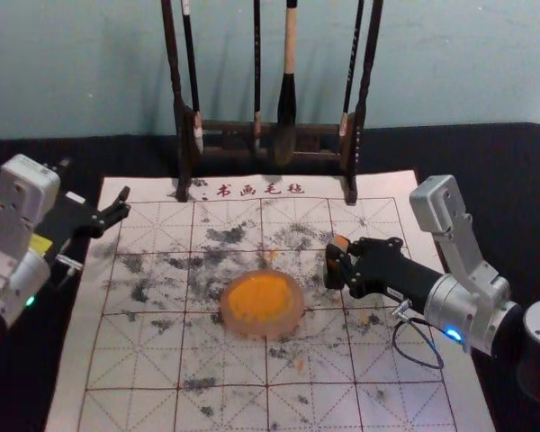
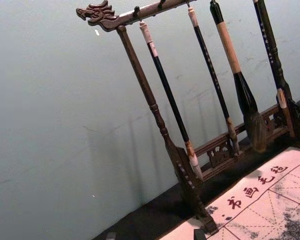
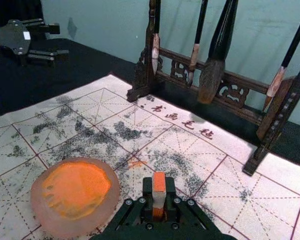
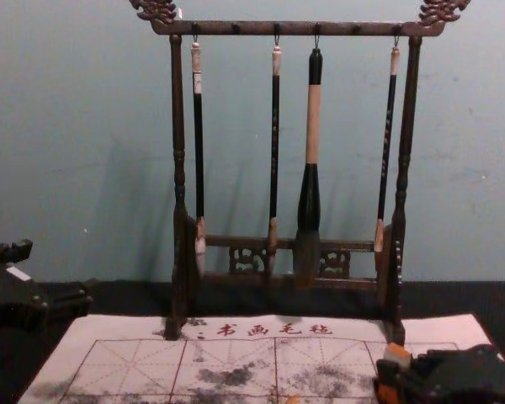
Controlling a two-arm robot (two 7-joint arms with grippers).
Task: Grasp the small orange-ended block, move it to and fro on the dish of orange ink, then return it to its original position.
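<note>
While left tool [image 1: 95, 184] agape, empty by mat [image 1: 414, 405], right tool [image 1: 334, 265] tight on one block [image 1: 341, 242] by dish [image 1: 296, 308]

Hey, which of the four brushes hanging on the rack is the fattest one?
The third brush, counting from the robot's left: it has the thickest handle and is the only one with a long tan section between black parts.

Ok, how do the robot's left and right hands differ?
The right hand is closed on the orange-ended block, while the left hand is open and empty. The right hand is over the mat, right of the dish; the left hand is by the mat's left edge. Both are black.
</note>
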